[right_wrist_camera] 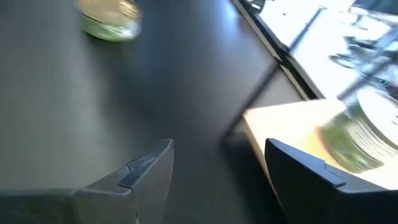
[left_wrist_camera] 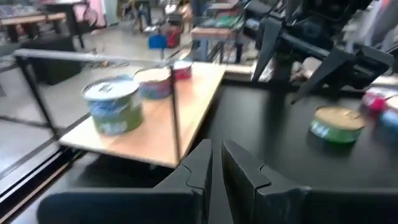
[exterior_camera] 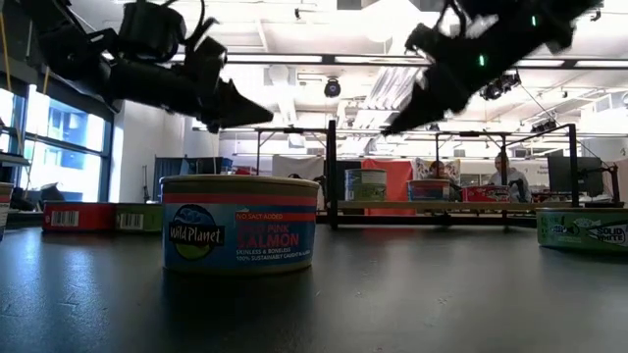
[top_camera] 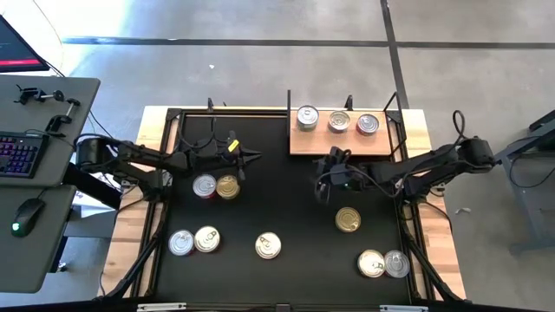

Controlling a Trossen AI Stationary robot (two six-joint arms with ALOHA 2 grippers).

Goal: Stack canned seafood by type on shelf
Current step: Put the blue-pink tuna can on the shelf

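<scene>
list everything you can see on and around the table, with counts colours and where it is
cans on the shelf: three, silver lids, in a row along the board
shelf: one, light-brown wood, far right part of the mat
cans on the mat: eight, silver or gold lids; a pair near the left arm, a pair nearer the front left, one at front centre, one gold right of centre, a pair front right
mat: one, black, covering the tabletop
keyboard and mouse: one each, dark, on the grey side desk to the left
left gripper: fingers shut, empty, above the mat beside the shelf
right gripper: fingers open, empty, just in front of the shelf
</scene>
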